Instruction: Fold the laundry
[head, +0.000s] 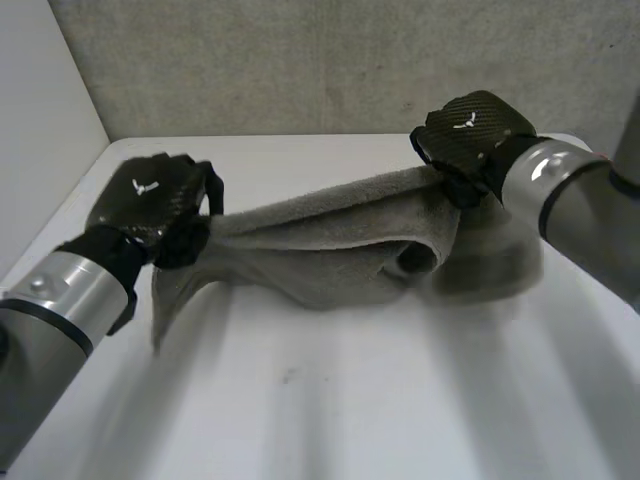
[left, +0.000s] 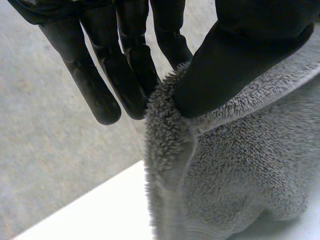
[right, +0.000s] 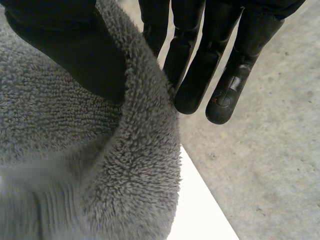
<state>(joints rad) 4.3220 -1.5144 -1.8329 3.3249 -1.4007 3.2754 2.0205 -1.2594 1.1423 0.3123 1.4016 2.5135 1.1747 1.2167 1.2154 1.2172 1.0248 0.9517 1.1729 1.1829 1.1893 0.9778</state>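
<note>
Pinches one end of the grey terry towel (head: 330, 250) in the left hand (head: 150, 205), thumb against straight fingers; pinches the opposite end likewise in the right hand (head: 470, 130). Sags between them (lowest folds clear of the white table (head: 330, 400)).

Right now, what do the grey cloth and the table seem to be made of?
The grey cloth looks like terry towelling, probably cotton: short fuzzy loops and a flat woven band near its hem. The table looks like smooth, matt white laminate or painted board; the pictures do not settle which.
</note>
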